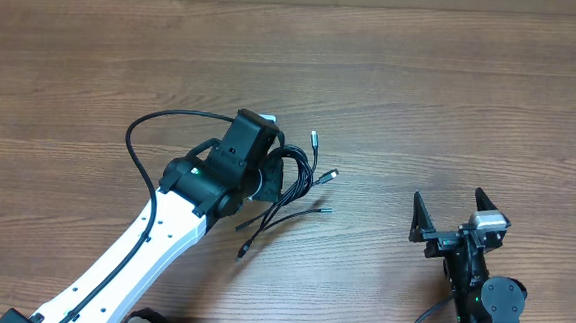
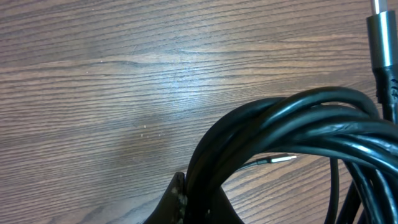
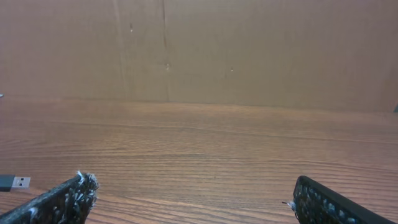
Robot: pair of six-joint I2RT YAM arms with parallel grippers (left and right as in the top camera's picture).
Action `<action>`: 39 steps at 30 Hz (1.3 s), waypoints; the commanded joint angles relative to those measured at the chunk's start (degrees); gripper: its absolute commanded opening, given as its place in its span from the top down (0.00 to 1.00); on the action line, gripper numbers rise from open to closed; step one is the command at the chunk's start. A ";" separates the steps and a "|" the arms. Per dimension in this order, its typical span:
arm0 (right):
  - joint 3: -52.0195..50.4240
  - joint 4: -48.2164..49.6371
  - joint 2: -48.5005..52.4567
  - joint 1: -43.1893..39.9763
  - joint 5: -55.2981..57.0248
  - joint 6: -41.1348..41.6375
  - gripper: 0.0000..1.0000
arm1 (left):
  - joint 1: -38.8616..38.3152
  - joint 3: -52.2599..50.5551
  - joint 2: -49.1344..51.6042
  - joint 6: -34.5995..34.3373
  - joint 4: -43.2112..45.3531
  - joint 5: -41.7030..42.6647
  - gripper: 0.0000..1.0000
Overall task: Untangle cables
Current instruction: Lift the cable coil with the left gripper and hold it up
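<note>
A tangle of thin black cables (image 1: 297,182) hangs from my left gripper above the table's middle, its plug ends fanning out to the right and lower left. My left gripper (image 1: 260,180) sits over the bundle's left part. In the left wrist view its fingers (image 2: 199,196) are shut on the bunched black cables (image 2: 292,124), and a silvery plug tip (image 2: 283,159) shows under the loop. My right gripper (image 1: 455,214) is open and empty at the lower right, well apart from the cables. In the right wrist view its fingers (image 3: 189,196) are spread wide over bare wood.
The wooden table (image 1: 423,90) fills the views. A USB plug end (image 3: 13,182) lies at the far left of the right wrist view. The left arm's own thick black cable (image 1: 139,142) loops to the left of the bundle. A brown wall (image 3: 249,50) stands behind the table.
</note>
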 commanded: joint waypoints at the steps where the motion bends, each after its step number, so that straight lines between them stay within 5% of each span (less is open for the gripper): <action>1: -0.59 0.31 -0.55 -0.33 0.31 0.37 0.00 | 0.00 1.18 -1.25 -1.14 0.04 0.66 0.96; 39: -0.59 0.31 -0.55 -0.33 0.31 0.37 0.00 | 0.00 1.18 -1.25 -1.14 -1.42 0.26 0.96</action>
